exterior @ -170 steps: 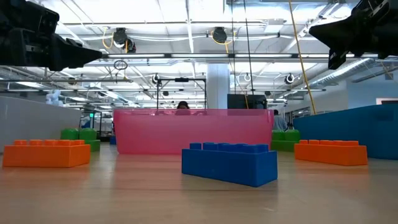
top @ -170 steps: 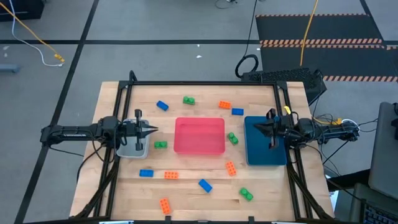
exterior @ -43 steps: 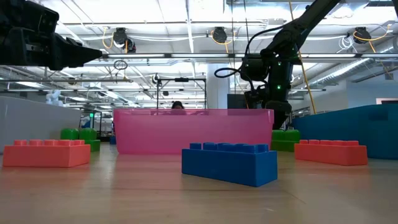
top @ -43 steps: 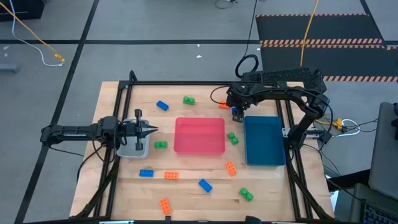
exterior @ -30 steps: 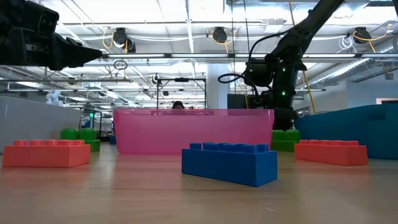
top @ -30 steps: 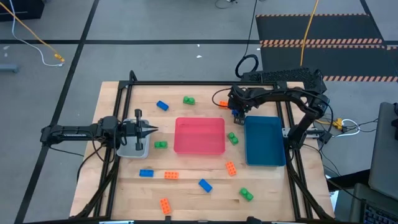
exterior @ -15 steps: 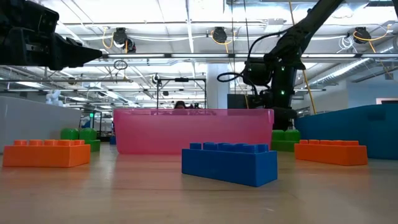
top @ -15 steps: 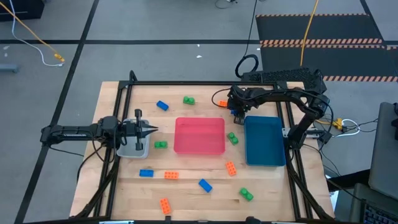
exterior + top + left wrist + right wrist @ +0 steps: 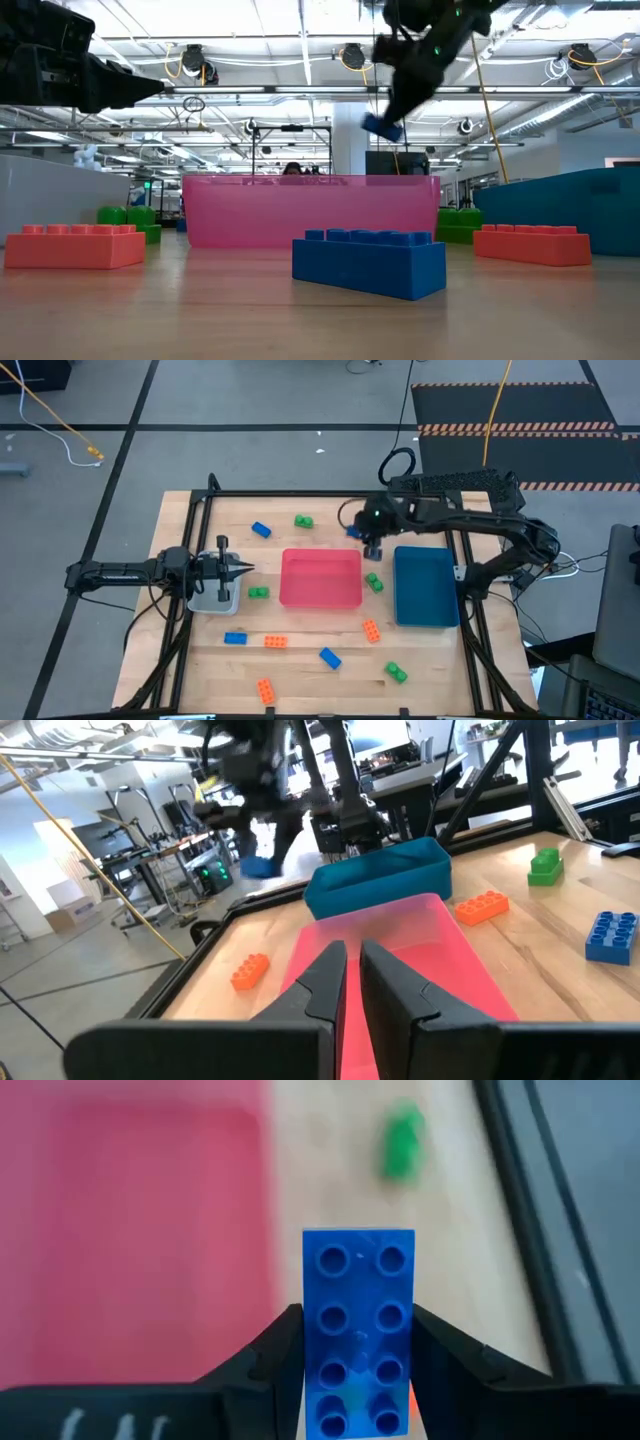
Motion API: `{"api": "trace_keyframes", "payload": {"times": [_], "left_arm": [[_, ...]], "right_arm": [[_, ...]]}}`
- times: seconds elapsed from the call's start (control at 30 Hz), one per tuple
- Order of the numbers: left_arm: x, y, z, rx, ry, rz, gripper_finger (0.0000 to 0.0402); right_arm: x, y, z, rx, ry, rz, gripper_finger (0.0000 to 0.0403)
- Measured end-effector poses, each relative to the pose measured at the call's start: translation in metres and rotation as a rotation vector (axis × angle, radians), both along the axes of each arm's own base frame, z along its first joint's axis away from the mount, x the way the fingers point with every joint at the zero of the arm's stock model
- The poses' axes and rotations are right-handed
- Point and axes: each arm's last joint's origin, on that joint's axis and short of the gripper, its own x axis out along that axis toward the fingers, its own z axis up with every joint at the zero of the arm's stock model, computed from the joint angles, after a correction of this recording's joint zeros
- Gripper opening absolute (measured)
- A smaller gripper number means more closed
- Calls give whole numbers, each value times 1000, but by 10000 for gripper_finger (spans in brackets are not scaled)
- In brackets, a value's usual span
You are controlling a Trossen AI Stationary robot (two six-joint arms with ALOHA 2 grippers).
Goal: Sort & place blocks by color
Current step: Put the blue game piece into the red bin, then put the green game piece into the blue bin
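Note:
My right gripper (image 9: pixel 358 1342) is shut on a blue block (image 9: pixel 358 1310) and holds it high above the table, over the far right corner of the pink tray (image 9: pixel 320 578); the low view shows the block (image 9: pixel 381 127) well above the tray's rim. My left gripper (image 9: pixel 240 570) hovers shut and level over the grey tray (image 9: pixel 213 602) at the left. Other blue, green and orange blocks lie flat on the wood around the trays, such as a green one (image 9: pixel 374 582) and an orange one (image 9: pixel 371 630). My right gripper pinches the blue block between its two fingers (image 9: pixel 283 1348), one on each long side (image 9: pixel 312 1342), at the end nearer the wrist. The fingers slant down from above and lie along the block. The studded face is turned toward the wrist camera. The block hangs tilted, clear of the table.
A teal tray (image 9: pixel 425 588) stands right of the pink one. Loose blocks lie near the far edge (image 9: pixel 261 530) (image 9: pixel 303 520) and along the near side (image 9: pixel 235 638) (image 9: pixel 329 657) (image 9: pixel 264 690) (image 9: pixel 396 673). A black frame (image 9: pixel 330 493) borders the table.
My right gripper has risen steeply from the table at the pink tray's far right corner, drifting a little toward the left, and has tipped up from pointing steeply down. The blue block has gone up with it, from behind the pink tray to well above its rim.

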Motion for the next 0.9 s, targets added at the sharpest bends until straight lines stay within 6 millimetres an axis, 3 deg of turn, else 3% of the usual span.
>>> {"api": "trace_keyframes", "payload": {"times": [0.17,0.3,0.57,0.63,0.8,0.9], "left_arm": [[0,0,0,0,-2,0,37],[0,0,0,0,-2,0,37],[0,0,0,0,-1,0,37],[0,0,0,0,-2,0,37],[0,0,0,0,-2,0,37],[0,0,0,0,-1,0,37]], "right_arm": [[35,33,-11,34,43,100,131],[55,35,-25,78,131,80,131],[59,35,-51,137,284,35,131],[61,35,-52,143,276,22,162],[62,34,-49,144,240,7,289],[64,34,-47,139,216,9,324]]}}
